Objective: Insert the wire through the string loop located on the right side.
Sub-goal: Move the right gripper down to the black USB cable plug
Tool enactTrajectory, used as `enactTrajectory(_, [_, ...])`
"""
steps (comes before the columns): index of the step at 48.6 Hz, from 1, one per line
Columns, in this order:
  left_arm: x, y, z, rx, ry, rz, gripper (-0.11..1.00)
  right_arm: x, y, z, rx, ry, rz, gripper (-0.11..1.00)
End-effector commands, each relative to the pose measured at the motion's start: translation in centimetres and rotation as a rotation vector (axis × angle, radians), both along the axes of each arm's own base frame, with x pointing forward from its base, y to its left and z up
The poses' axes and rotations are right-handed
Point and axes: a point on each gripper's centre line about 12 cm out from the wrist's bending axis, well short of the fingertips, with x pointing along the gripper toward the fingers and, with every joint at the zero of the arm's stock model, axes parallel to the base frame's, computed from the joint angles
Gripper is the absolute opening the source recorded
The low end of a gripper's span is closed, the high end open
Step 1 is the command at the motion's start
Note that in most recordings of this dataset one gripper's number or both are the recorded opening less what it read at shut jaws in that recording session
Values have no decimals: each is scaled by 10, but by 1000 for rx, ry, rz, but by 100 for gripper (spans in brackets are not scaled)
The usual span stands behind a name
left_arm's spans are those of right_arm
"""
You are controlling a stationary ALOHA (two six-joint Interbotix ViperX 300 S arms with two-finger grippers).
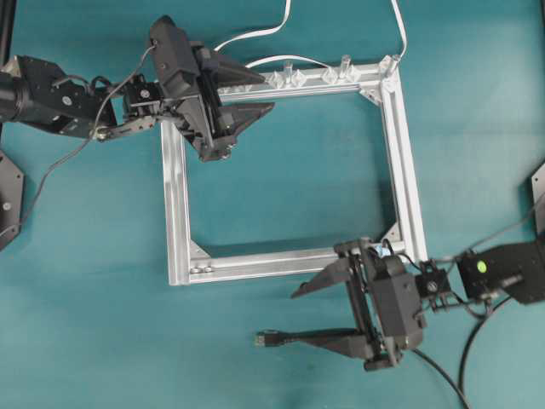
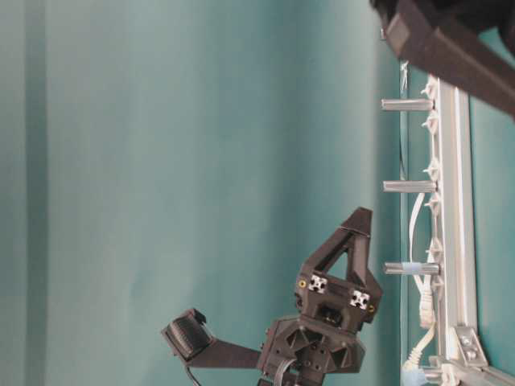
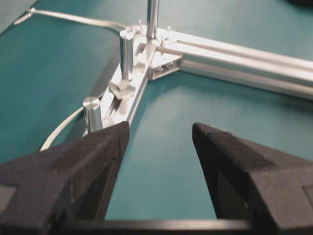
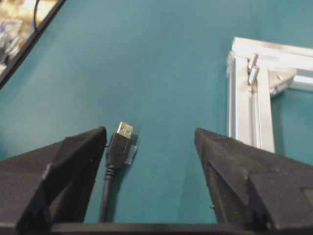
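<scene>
On the left of the overhead view, the left gripper (image 1: pixel 255 92), a black two-fingered claw, hangs over the upper left corner of the square silver aluminium frame (image 1: pixel 175 196). Its jaws stand wide apart with nothing between them; its wrist view shows only teal table (image 3: pixel 161 161) and the frame's rail with short upright metal posts (image 3: pixel 126 51) in the gap. It is well away from the task's things.

Moving right, two white cables (image 1: pixel 255 36) run off the frame's top edge. The right gripper (image 1: pixel 308 313), the same black claw, sits just outside the frame's lower rail near its lower right corner, jaws also spread fully and holding nothing.

The wire (image 4: pixel 108 181), a thin black flexible cable ending in a dark rectangular plug (image 4: pixel 120 142) with a gold-coloured metal tip, lies flat on the table. In the right wrist view its plug shows in the gap between the open jaws, near the left-hand finger (image 4: pixel 63 166) but below and beyond the fingertips, its long axis running roughly straight ahead along the claw's reach. The right arm is much the nearer, so a grasp probably needs a move down and forward to the plug, and a small sideways shift to centre it.

The string loop cannot be made out; a small bluish mark (image 1: pixel 385 250) by the lower right corner, just beside the right gripper's wrist, likely marks its place.
</scene>
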Motion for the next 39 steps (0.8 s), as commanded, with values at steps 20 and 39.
enactTrajectory(20, [-2,-6,7,-4,-12,-13,68,-3,10,8,-23,9,-156,84])
enactTrajectory(39, [-1,-15,7,-3,-11,-37,68,2,24,-11,-42,43,-131,84])
